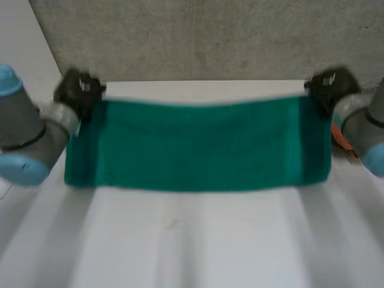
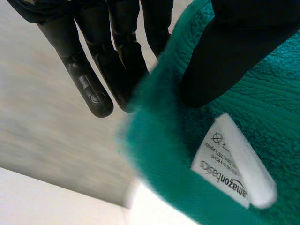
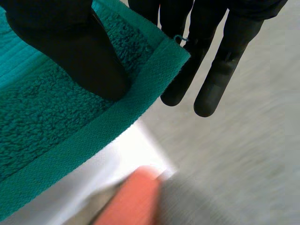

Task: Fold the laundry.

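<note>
A green towel (image 1: 198, 147) hangs stretched between my two hands above the white table (image 1: 198, 246), its lower edge just over the tabletop. My left hand (image 1: 78, 90) pinches the towel's upper left corner. In the left wrist view the thumb (image 2: 220, 61) presses the green towel (image 2: 187, 154) against the fingers (image 2: 93, 79), and a white label (image 2: 232, 164) shows near the corner. My right hand (image 1: 329, 87) pinches the upper right corner. There the thumb (image 3: 70, 51) clamps the towel's hemmed edge (image 3: 93, 136) against the fingers (image 3: 220, 75).
A grey wall (image 1: 204, 39) rises behind the table's far edge. An orange object (image 1: 342, 139) lies at the table's right side beside my right arm, seen as the orange object (image 3: 133, 199) below the right hand. The near half of the table is bare white.
</note>
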{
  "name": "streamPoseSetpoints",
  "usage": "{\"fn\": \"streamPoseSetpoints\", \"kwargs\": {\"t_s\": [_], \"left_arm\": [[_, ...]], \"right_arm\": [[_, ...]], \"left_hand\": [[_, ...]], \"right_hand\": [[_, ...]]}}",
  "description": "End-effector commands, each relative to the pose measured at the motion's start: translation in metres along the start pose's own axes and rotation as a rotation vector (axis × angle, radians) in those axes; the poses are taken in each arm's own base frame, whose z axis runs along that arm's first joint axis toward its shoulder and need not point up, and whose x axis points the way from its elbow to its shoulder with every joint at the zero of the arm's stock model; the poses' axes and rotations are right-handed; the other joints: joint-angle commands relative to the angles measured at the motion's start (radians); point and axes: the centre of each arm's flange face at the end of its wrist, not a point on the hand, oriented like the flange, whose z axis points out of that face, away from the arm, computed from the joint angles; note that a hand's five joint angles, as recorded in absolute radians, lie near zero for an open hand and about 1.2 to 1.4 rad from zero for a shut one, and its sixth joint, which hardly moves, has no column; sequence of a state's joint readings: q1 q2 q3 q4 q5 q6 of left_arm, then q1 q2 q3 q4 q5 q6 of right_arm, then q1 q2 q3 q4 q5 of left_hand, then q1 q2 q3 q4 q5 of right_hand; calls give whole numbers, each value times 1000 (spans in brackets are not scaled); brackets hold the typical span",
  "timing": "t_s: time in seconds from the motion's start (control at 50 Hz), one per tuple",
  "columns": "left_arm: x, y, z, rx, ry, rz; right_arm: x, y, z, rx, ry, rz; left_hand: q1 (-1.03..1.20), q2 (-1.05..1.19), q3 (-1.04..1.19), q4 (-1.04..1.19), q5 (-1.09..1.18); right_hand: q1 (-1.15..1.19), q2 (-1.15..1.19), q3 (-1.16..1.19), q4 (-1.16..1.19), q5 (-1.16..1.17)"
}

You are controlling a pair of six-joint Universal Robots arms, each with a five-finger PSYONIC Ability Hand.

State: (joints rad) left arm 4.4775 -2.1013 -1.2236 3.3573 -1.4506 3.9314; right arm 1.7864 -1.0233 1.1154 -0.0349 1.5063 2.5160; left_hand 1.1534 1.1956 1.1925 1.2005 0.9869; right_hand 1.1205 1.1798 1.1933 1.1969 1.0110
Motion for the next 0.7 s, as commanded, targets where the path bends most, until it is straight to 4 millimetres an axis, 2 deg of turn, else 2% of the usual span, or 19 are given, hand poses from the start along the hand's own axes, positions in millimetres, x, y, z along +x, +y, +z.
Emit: {"fn": "streamPoseSetpoints", "kwargs": {"t_s": [0.02, 0.08, 0.12, 0.2, 0.28, 0.3, 0.36, 0.38, 0.44, 0.46, 0.52, 0.54, 0.6, 0.62, 0.66, 0.68, 0.7], "left_arm": [[-82, -81, 36, 411, -465, -89], [-108, -99, 32, 545, -558, -158], [-117, -101, 28, 561, -566, -181], [-109, -87, 29, 485, -501, -217], [-81, -57, 27, 346, -400, -241], [-68, -45, 25, 297, -359, -248], [-49, -28, 20, 235, -310, -252], [-35, -15, 15, 192, -274, -256], [-17, 2, 8, 136, -227, -260], [-4, 10, 3, 109, -186, -264], [23, 29, -6, 59, -97, -266], [43, 40, -13, 30, -30, -268], [64, 53, -26, -22, 44, -262], [72, 59, -36, -57, 74, -238], [80, 65, -49, -102, 108, -205], [81, 65, -57, -125, 126, -185], [79, 65, -79, -180, 160, -139]], "right_arm": [[63, -85, 29, 487, 385, 142], [84, -111, 22, 643, 496, 166], [86, -115, 20, 659, 506, 164], [81, -114, 19, 643, 482, 162], [62, -93, 24, 543, 388, 154], [50, -81, 26, 495, 329, 148], [30, -59, 31, 421, 248, 144], [18, -43, 32, 362, 201, 145], [-3, -15, 35, 265, 133, 144], [-14, 0, 35, 208, 100, 137], [-31, 23, 33, 119, 46, 112], [-40, 35, 29, 63, 13, 86], [-50, 50, 21, -20, -35, 41], [-55, 58, 13, -76, -70, 12], [-61, 69, 2, -146, -118, -16], [-68, 81, -12, -224, -179, -42], [-70, 83, -19, -248, -200, -52]], "left_hand": [[243, 201, 204, 196, 235], [243, 201, 204, 196, 235], [243, 201, 204, 196, 235], [243, 201, 204, 196, 235], [243, 201, 204, 196, 235], [243, 201, 204, 196, 235], [243, 201, 204, 196, 235], [243, 201, 204, 196, 235], [243, 201, 204, 196, 235], [243, 201, 204, 196, 235], [243, 201, 204, 196, 235], [243, 201, 204, 196, 235], [243, 201, 204, 196, 235], [243, 201, 204, 196, 235], [243, 201, 204, 196, 235], [243, 201, 204, 196, 235], [243, 201, 204, 196, 235]], "right_hand": [[276, 217, 203, 199, 211], [276, 217, 203, 199, 211], [276, 217, 203, 199, 211], [276, 217, 203, 199, 211], [276, 217, 203, 199, 211], [276, 217, 203, 199, 211], [276, 217, 203, 199, 211], [276, 217, 203, 199, 211], [276, 217, 203, 199, 211], [276, 217, 203, 199, 211], [276, 217, 203, 199, 211], [276, 217, 203, 199, 211], [276, 217, 203, 199, 211], [276, 217, 203, 199, 211], [276, 217, 203, 199, 211], [276, 217, 203, 199, 211], [276, 217, 203, 199, 211]]}}
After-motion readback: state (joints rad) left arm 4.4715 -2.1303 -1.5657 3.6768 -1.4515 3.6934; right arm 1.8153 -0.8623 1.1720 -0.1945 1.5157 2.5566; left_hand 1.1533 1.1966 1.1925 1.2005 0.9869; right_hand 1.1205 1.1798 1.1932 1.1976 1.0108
